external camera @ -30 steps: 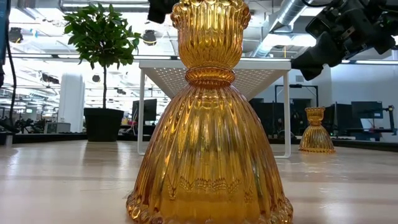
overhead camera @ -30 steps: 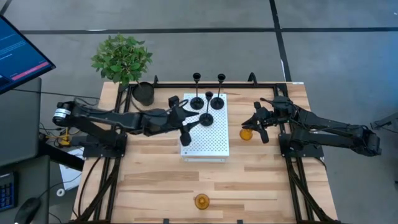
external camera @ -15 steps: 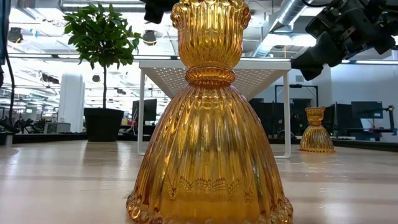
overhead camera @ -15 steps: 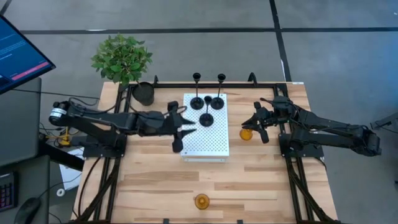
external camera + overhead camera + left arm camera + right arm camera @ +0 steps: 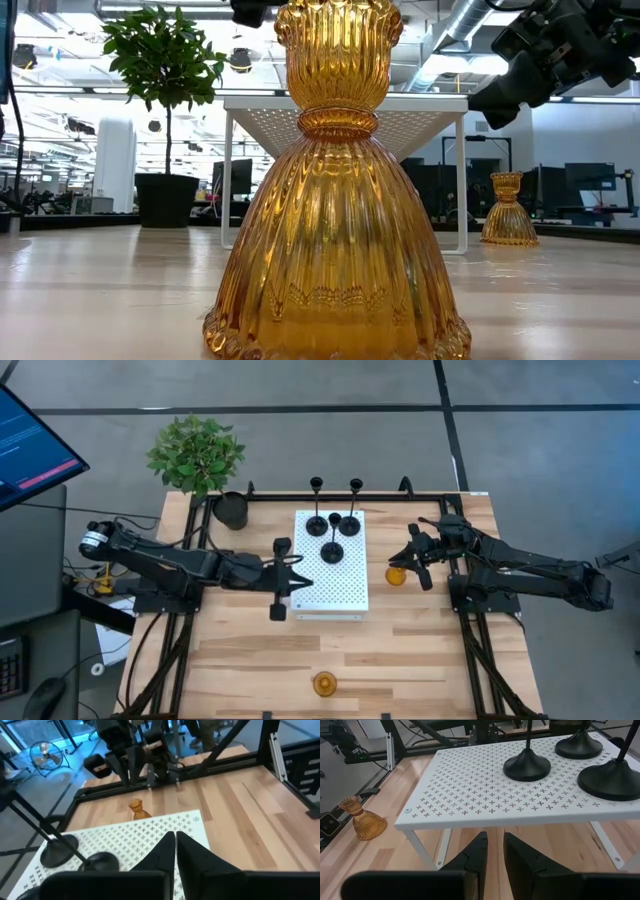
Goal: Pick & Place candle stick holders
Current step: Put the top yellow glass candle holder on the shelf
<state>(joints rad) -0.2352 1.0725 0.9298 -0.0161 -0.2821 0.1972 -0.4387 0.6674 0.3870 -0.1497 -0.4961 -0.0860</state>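
Several black candle stick holders point(image 5: 332, 550) stand by their round bases on the far part of the white perforated stand point(image 5: 335, 595); two show in the left wrist view point(image 5: 60, 851) and three in the right wrist view point(image 5: 527, 769). One amber holder point(image 5: 396, 574) stands on the table right of the stand. Another amber holder point(image 5: 323, 683) stands near the front edge, filling the low view point(image 5: 338, 190). My left gripper point(image 5: 303, 573) hovers shut and empty at the stand's left edge point(image 5: 175, 840). My right gripper point(image 5: 393, 560) waits just beyond the first amber holder, fingers a narrow gap apart point(image 5: 494, 840), empty.
A potted plant point(image 5: 195, 452) and a black pot point(image 5: 231, 510) stand at the far left corner. A black frame point(image 5: 440, 497) runs along the table's far and side edges. Bare wood lies between the stand and the front edge.
My left gripper has drawn back from the black holders, going toward the table's left and near edges and turning as it went, to the stand's left edge. The holders stand as before.
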